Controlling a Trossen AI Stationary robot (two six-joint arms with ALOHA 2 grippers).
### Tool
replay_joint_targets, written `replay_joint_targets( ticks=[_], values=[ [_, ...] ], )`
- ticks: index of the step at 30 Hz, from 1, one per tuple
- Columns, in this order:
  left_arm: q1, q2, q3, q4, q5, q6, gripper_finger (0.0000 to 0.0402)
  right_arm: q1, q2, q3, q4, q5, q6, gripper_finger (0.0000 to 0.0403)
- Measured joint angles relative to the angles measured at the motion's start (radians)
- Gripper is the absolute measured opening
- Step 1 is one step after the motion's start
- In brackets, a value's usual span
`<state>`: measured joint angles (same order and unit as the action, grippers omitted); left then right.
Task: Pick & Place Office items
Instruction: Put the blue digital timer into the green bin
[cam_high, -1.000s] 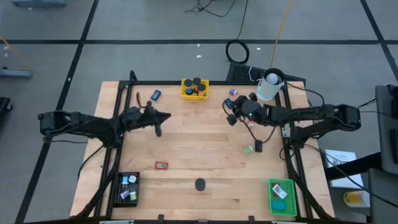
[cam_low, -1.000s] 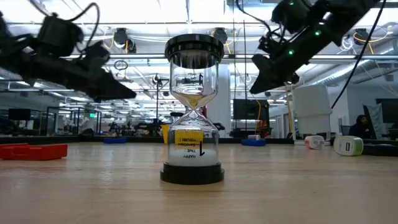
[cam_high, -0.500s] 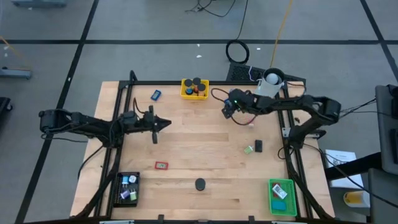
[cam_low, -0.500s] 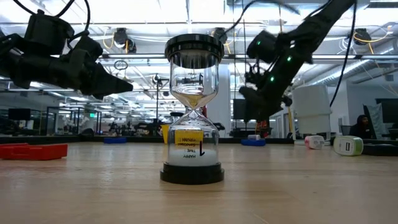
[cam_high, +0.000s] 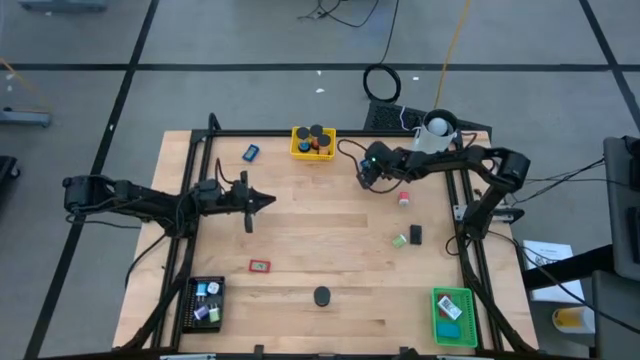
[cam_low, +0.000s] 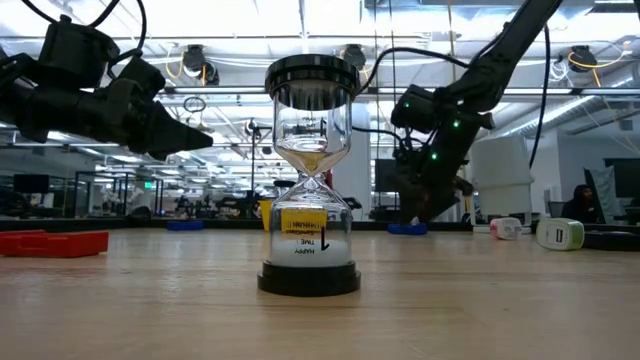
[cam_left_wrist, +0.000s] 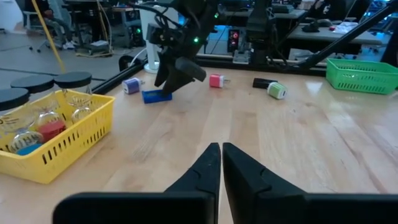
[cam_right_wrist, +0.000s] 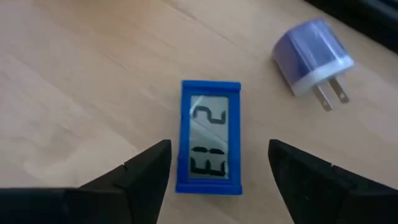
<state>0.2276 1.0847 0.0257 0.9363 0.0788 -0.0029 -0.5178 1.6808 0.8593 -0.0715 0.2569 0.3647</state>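
- Your right hand (cam_right_wrist: 214, 165) hangs low over the far right part of the surface (cam_high: 330, 235), its fingers spread wide and holding nothing; a blue digital clock (cam_right_wrist: 210, 137) lies flat between them, not touched.
- Just beside that clock lies one purple plug adapter (cam_right_wrist: 309, 53), apart from it and nearer the far edge.
- Your left hand (cam_left_wrist: 221, 163) is pinched shut and empty, raised above the left-middle of the surface, with bare wood ahead of it.
- The widest open room is the middle of the surface: one hourglass (cam_high: 321, 296) stands alone near the front edge and one flat red item (cam_high: 260, 266) lies to its left, well apart.
- On the right half you have one pink plug (cam_high: 404, 199), and farther toward the front one green-and-white plug (cam_high: 400, 240) just beside one black block (cam_high: 416, 235).
- A second small blue item (cam_high: 250, 152) lies alone near the far edge, left of the yellow tray (cam_high: 313, 143).
- Three trays sit at the edges: the yellow one at the far edge, a black one (cam_high: 205, 301) at the front left corner, a green one (cam_high: 454, 316) at the front right corner. Each holds small items; you cannot count them surely.
- One white cup (cam_high: 434, 137) stands at the far right corner, near the right arm.
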Motion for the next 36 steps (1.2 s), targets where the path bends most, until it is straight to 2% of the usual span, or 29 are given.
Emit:
replay_joint_targets(
  ticks=[8,11,14,20,36],
  values=[
    [0.0,0.0,0.0,-0.008,0.0,-0.002,0.0004,-0.007,0.007,0.0,0.012,-0.009,0.016,0.0203],
    [0.0,0.0,0.0,-0.014,0.0,-0.002,0.0013,-0.014,0.007,0.0,0.015,-0.069,0.027,0.0171],
    [0.0,0.0,0.0,-0.023,-0.001,-0.003,0.0029,-0.018,0.006,0.0,0.017,-0.081,0.037,0.0151],
    [0.001,0.0,0.0,-0.023,-0.001,-0.005,0.004,-0.018,-0.001,0.001,0.018,-0.125,0.027,0.0144],
    [0.001,0.0,0.0,-0.026,-0.001,-0.005,0.0042,0.067,-0.075,-0.001,-0.026,-0.127,0.019,0.0109]
  ],
)
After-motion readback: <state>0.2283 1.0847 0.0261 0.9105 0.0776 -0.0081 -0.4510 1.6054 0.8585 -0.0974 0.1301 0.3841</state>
